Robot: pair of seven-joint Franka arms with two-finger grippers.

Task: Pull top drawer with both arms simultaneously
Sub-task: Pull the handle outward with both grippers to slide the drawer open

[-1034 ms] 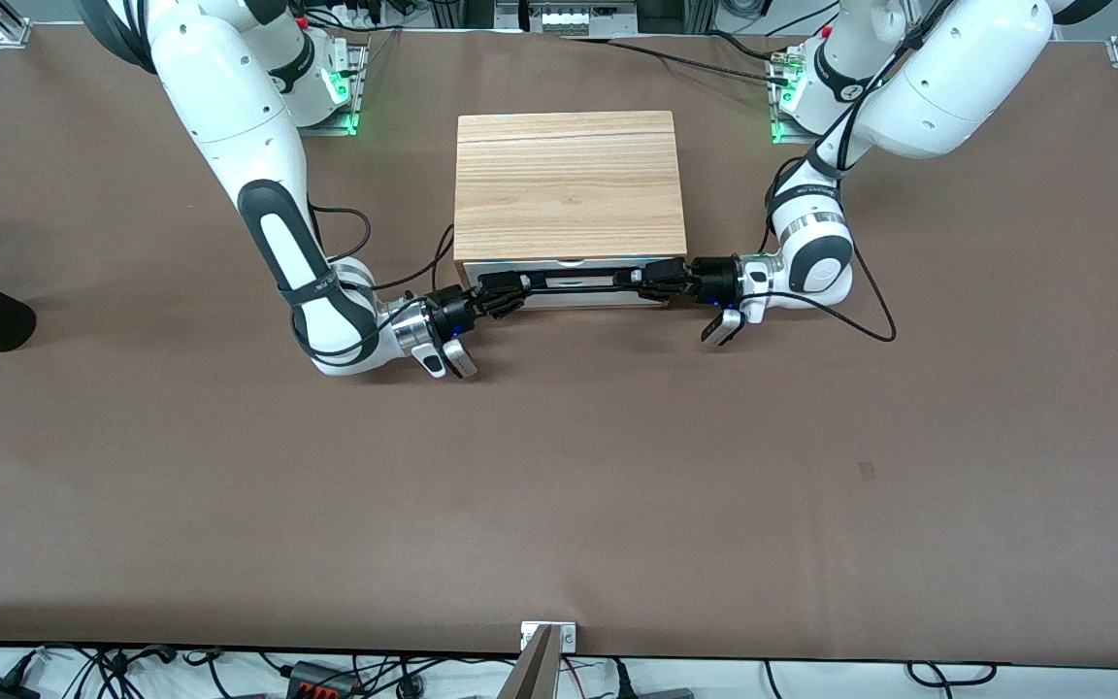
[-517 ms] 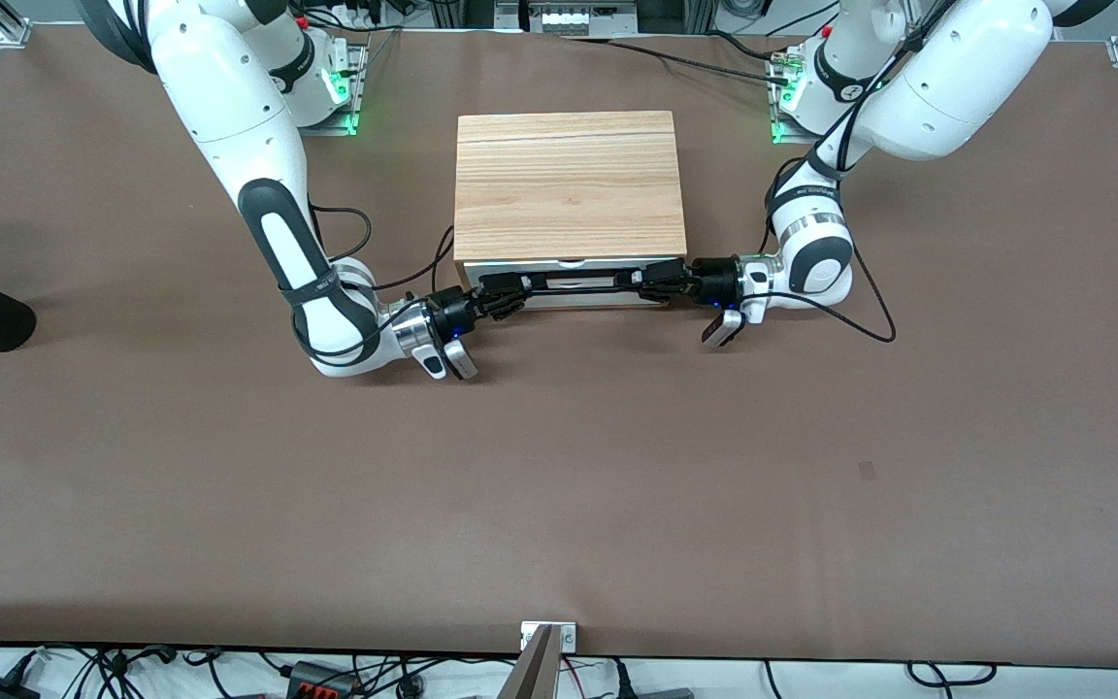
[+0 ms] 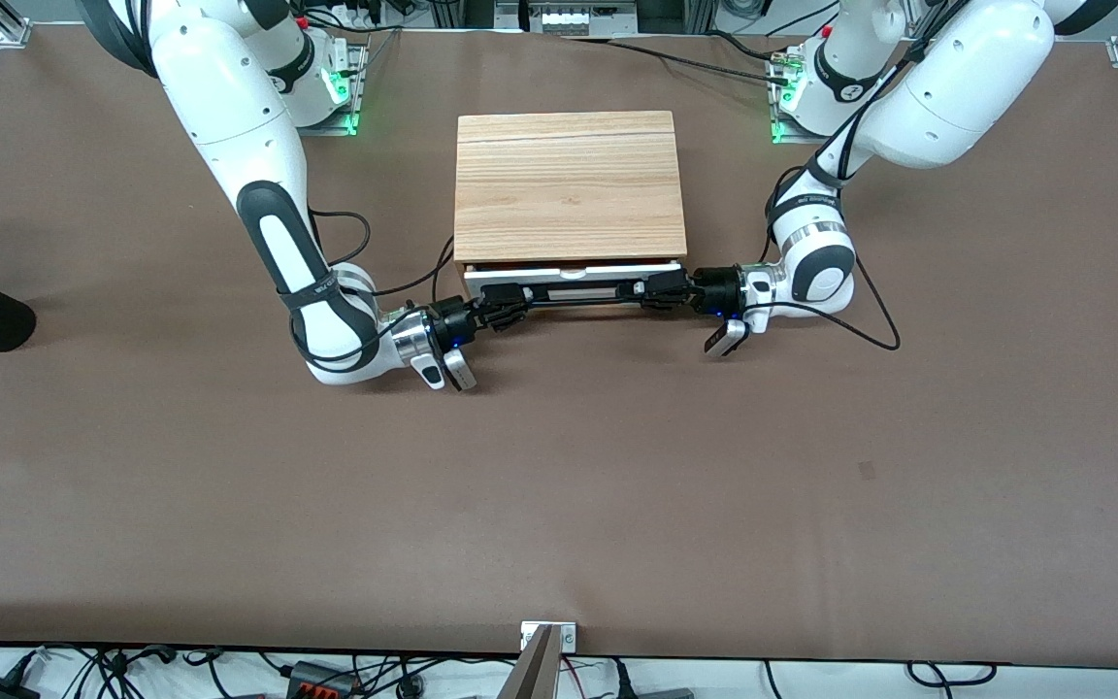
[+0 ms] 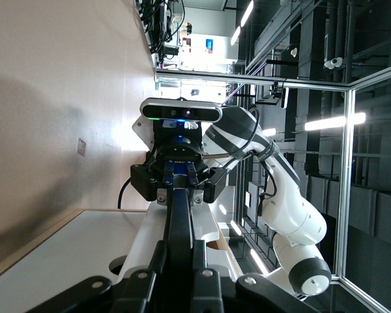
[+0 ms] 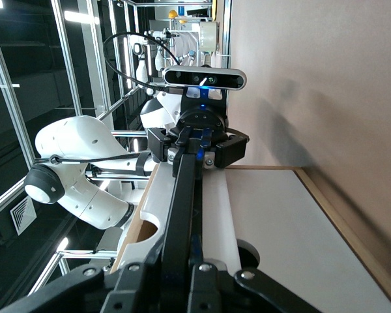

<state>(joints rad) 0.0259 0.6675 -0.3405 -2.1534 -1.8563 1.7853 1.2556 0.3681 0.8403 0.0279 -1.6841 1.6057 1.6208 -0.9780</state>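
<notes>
In the front view, going from the frame's left edge: the right arm (image 3: pixel 273 209) is reaching down from the upper left corner, its elbow bending low at centre left. The right gripper (image 3: pixel 504 302) is pinching the end of the handle (image 3: pixel 574 295) toward that arm's side. In the right wrist view the handle (image 5: pixel 182 202) is running straight up the middle of the frame from that gripper's fingers.

At the upper centre the box (image 3: pixel 569 184) is sitting on the table (image 3: pixel 559 485). The drawer (image 3: pixel 574 277) is standing slightly out of the box at its lower edge, a thin strip of white showing above the black handle.

Right of centre, the left gripper (image 3: pixel 654 288) is clamping on the handle's other end. The left arm (image 3: pixel 918 97) is coming in from the upper right corner. In the left wrist view the right gripper (image 4: pixel 178 184) is showing at mid frame, gripping the bar.
</notes>
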